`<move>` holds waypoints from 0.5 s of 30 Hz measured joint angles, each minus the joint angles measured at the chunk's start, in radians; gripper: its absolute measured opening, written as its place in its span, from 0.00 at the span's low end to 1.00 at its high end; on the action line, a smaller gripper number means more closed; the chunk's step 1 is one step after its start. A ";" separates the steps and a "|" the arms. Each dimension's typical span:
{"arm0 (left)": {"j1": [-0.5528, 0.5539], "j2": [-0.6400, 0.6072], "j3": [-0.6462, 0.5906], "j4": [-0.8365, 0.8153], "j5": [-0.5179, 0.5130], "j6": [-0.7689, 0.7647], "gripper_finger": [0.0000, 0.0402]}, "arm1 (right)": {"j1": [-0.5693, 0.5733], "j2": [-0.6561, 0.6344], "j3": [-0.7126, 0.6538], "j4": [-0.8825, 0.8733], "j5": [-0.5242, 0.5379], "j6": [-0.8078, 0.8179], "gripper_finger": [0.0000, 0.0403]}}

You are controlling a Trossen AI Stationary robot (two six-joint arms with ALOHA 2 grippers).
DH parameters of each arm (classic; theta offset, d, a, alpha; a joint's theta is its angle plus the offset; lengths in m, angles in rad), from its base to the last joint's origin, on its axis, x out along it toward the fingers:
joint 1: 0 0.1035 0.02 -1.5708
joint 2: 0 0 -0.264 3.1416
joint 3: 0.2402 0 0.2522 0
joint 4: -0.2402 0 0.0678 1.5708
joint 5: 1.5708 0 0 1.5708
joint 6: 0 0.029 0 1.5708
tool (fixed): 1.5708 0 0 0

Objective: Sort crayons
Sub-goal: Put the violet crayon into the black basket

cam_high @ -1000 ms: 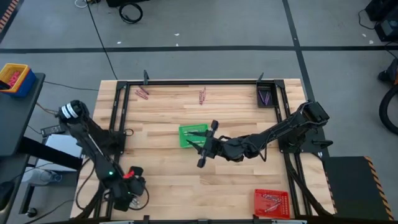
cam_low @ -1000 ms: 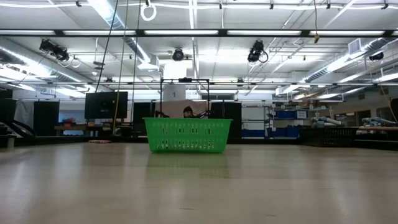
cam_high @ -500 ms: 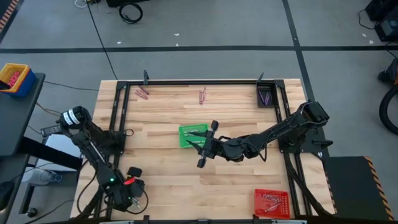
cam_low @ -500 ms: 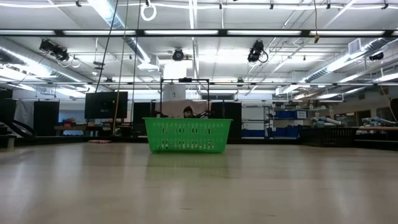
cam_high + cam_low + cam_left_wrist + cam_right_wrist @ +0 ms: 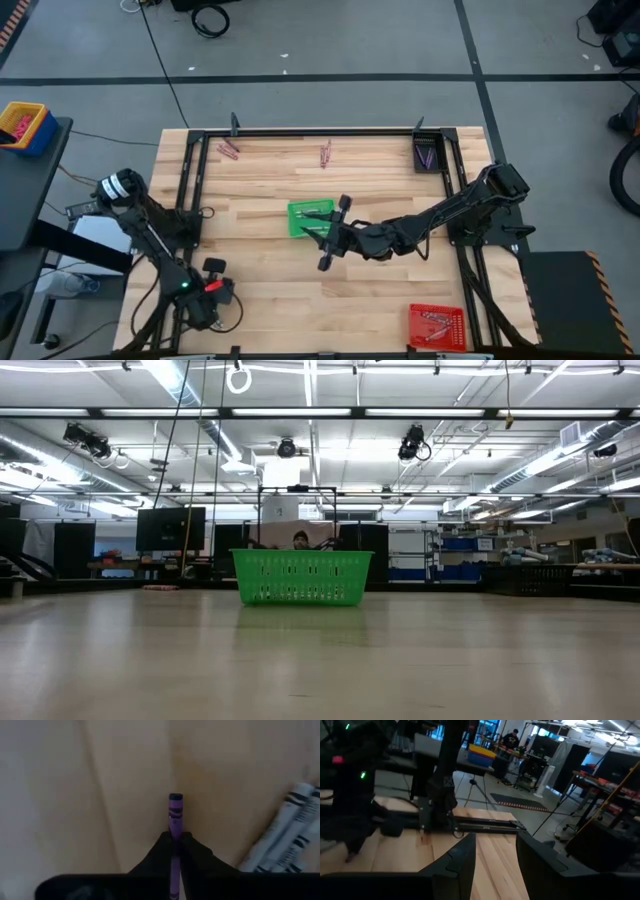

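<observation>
You have one purple crayon (image 5: 175, 827) pinched between the left gripper's (image 5: 174, 842) closed fingers, its paper-wrapped end standing out past the tips, at the lower left of the high view above the table's near left corner. In the left wrist view a few pale grey-lilac crayons (image 5: 286, 837) lie just beside it at the right edge; their exact number you cannot tell. Elsewhere in the high view, small clusters of reddish-pink crayons lie at the table's far edge, one upper left (image 5: 230, 151) and one upper centre (image 5: 325, 153); more crayons sit in the dark tray (image 5: 427, 155) at the upper right and in the red tray (image 5: 437, 326) at the lower right, too small to count. That makes three trays: dark, red, and one green basket (image 5: 310, 219) at the middle. Your right gripper (image 5: 331, 232) reaches over the green basket with its fingers parted and nothing between them. The surface is a light wooden butcher-block table (image 5: 270, 290) with a black frame, on a grey floor; the low view shows a large workshop hall with ceiling lights, shelving and screens behind the basket (image 5: 301, 577).
</observation>
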 joint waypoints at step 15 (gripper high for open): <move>0.345 -0.314 0.152 -0.144 -0.502 0.340 0.08 | 0.098 0.001 0.000 -0.090 -0.100 -0.136 0.36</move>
